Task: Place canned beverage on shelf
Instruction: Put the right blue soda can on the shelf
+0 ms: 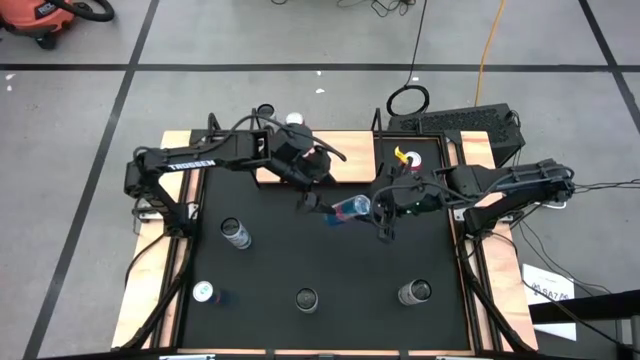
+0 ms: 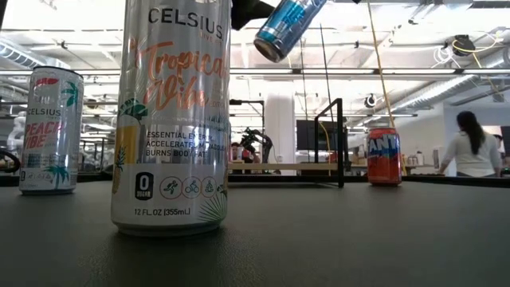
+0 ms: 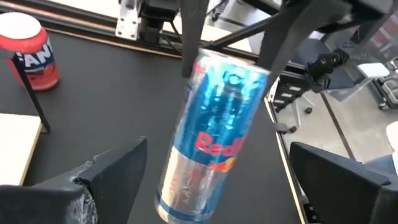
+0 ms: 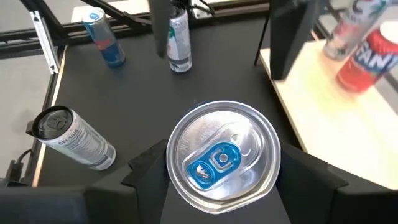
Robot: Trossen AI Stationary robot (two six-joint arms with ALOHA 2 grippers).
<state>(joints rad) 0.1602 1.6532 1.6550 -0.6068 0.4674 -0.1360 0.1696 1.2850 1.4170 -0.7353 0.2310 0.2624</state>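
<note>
right tool clamped on blue can, held tilted above the surface centre. left tool open at the can's 9 o'clock, fingers apart from it. shelf at 12 o'clock.

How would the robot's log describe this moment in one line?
phase: can held mid-air | right gripper: shut on Red Bull can | left gripper: open, flanking its other end | shelf: not yet reached

A large black mat covers the wooden table. Four cans stand upright on it — one at the left, three along the near edge. At the far side sits the shelf — an orange can stands just beside its black post.
</note>
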